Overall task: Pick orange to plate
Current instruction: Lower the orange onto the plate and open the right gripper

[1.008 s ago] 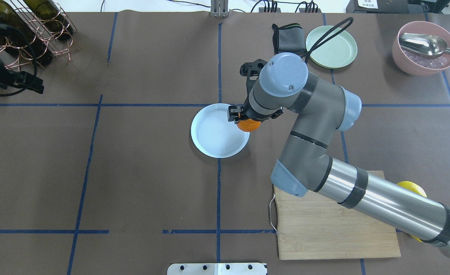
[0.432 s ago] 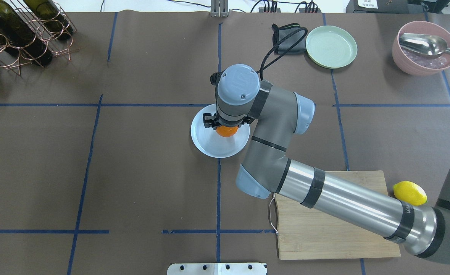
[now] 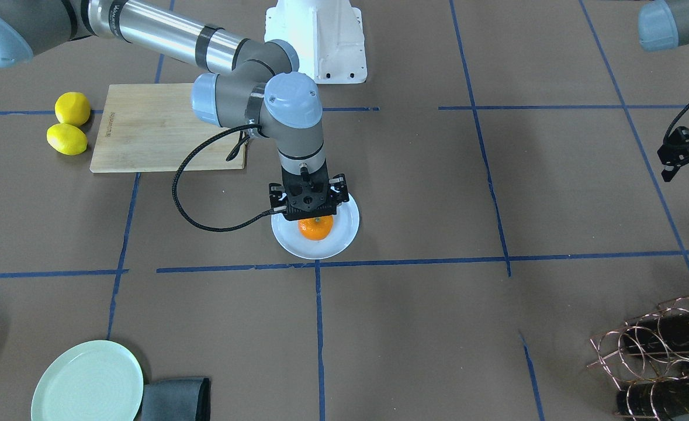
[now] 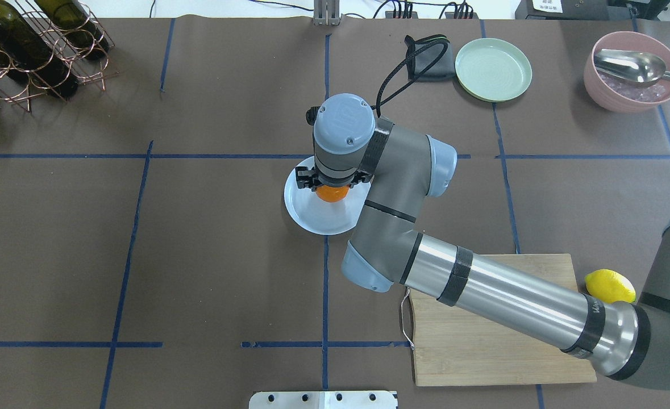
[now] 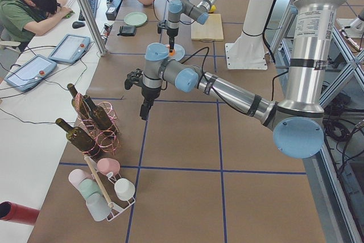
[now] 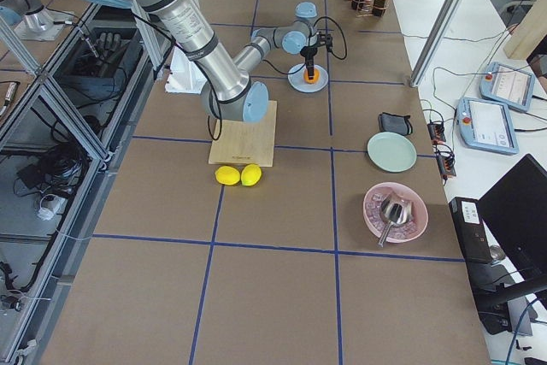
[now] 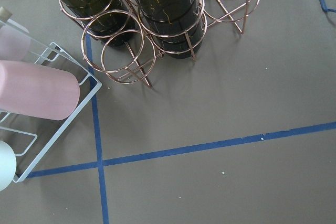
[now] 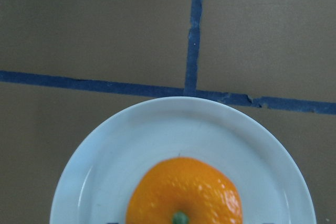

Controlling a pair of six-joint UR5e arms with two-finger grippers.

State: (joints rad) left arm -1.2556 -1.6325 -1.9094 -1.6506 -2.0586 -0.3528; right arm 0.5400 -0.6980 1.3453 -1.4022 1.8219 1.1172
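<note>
The orange [image 3: 315,229] is over the middle of the pale bluish-white plate [image 3: 345,235], which stands at a crossing of blue tape lines. My right gripper [image 3: 314,219] points straight down and is opening at the orange; from the front I cannot tell if the fruit touches the plate. In the overhead view the orange [image 4: 332,194] peeks out under the wrist above the plate [image 4: 322,222]. The right wrist view shows the orange [image 8: 184,192], stem dimple up, over the plate [image 8: 157,129]. My left gripper [image 3: 670,164] hangs far off near the bottle rack; its state is unclear.
Two lemons [image 3: 68,124] lie beside a wooden cutting board [image 3: 169,126]. A pale green plate [image 3: 87,381] and a dark cloth [image 3: 175,399] are at the far edge. A pink bowl [image 4: 633,71] holds a metal scoop. The copper bottle rack [image 3: 660,351] stands on my left.
My right gripper carried the orange leftward from the plate's right rim to over its middle. The left gripper left the overhead view's left edge.
</note>
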